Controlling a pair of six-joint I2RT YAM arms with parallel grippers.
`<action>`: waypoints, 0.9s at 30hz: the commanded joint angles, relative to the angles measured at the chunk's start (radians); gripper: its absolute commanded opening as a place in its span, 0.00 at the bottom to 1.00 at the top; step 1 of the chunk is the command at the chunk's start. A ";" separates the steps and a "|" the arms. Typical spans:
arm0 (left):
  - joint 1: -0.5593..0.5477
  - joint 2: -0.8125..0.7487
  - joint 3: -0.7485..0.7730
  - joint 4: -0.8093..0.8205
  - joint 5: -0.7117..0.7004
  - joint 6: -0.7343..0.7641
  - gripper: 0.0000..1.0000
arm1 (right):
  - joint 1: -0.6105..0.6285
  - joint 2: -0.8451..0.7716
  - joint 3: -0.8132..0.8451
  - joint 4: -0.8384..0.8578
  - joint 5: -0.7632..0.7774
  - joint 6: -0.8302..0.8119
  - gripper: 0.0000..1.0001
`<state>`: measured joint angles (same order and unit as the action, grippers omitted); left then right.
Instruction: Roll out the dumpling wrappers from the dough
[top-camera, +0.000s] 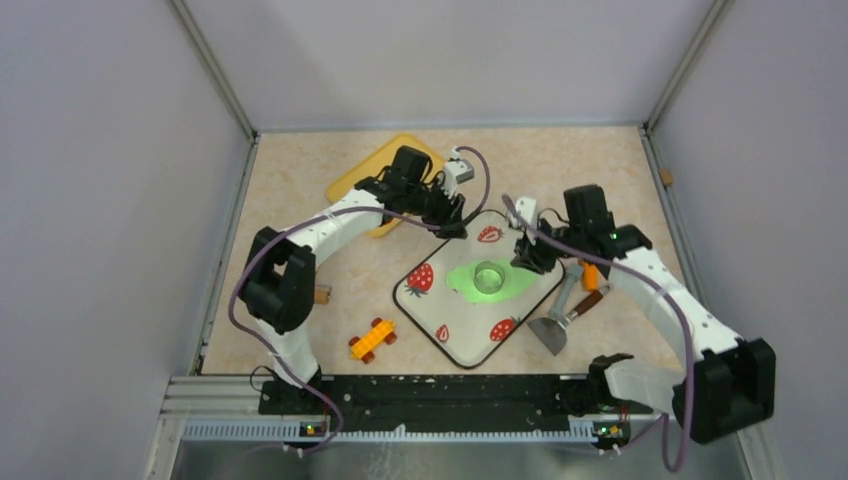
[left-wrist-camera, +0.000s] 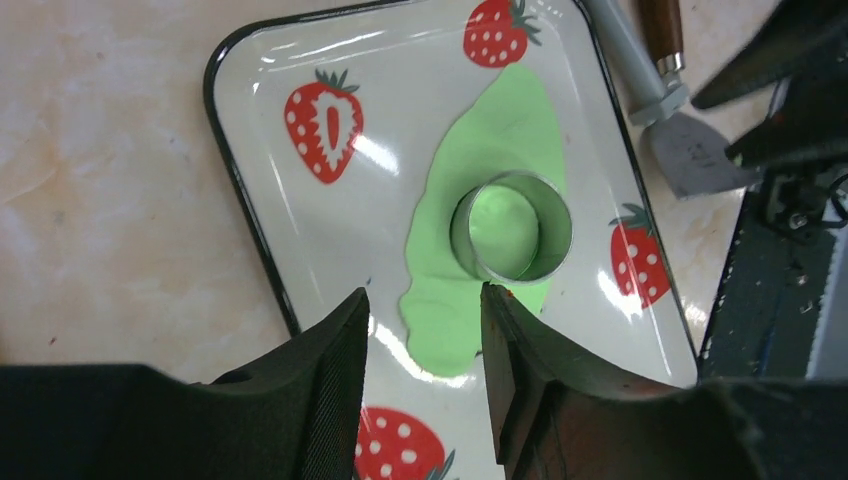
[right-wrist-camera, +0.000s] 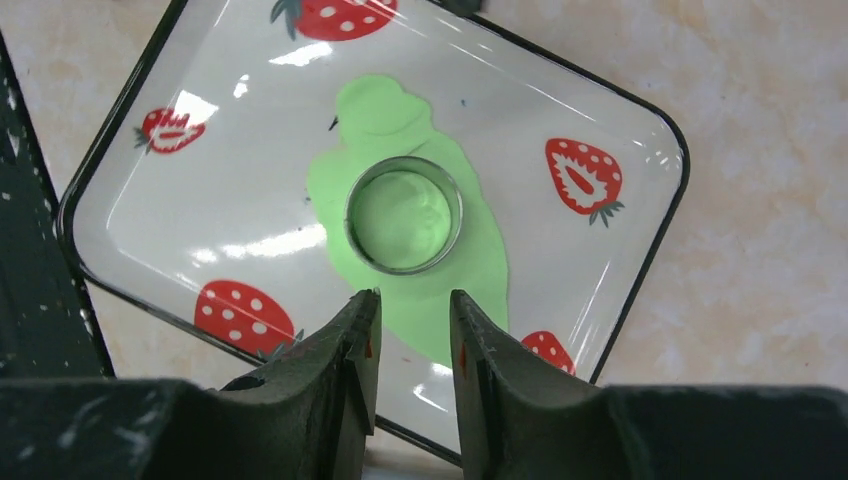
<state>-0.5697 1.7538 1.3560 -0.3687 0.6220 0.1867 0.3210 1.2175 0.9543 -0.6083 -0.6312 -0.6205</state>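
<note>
The dough (top-camera: 520, 285) lies rolled flat as a bright green oval on the strawberry-print tray (top-camera: 440, 305). A round metal cutter ring (top-camera: 489, 276) stands on the dough's middle, with green dough showing inside it. No separate wrapper piece shows. My left gripper (top-camera: 455, 225) is open and empty over the tray's far corner; in its wrist view (left-wrist-camera: 423, 300) the fingers hover over the dough's (left-wrist-camera: 500, 120) near end, next to the ring (left-wrist-camera: 470, 250). My right gripper (top-camera: 528, 255) is open and empty; in its wrist view (right-wrist-camera: 413, 300) it hangs over the dough (right-wrist-camera: 440, 310), just short of the ring (right-wrist-camera: 404, 268).
A yellow board (top-camera: 375, 170) lies at the back left under the left arm. An orange toy car (top-camera: 372, 338) sits left of the tray. A metal scraper (top-camera: 553, 328) and wooden-handled tools (top-camera: 590, 300) lie right of the tray. The enclosure walls stand on three sides.
</note>
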 joint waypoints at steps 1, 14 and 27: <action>0.000 0.128 0.114 0.010 0.179 -0.152 0.48 | 0.040 -0.089 -0.104 0.040 -0.071 -0.402 0.31; -0.031 0.353 0.280 -0.038 0.234 -0.134 0.40 | 0.202 0.133 -0.054 -0.076 0.071 -0.687 0.24; -0.067 0.401 0.267 -0.053 0.194 -0.105 0.36 | 0.257 0.250 -0.023 -0.034 0.118 -0.698 0.28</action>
<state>-0.6296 2.1429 1.5978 -0.4232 0.8215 0.0563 0.5632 1.4509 0.8810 -0.6670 -0.5121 -1.2900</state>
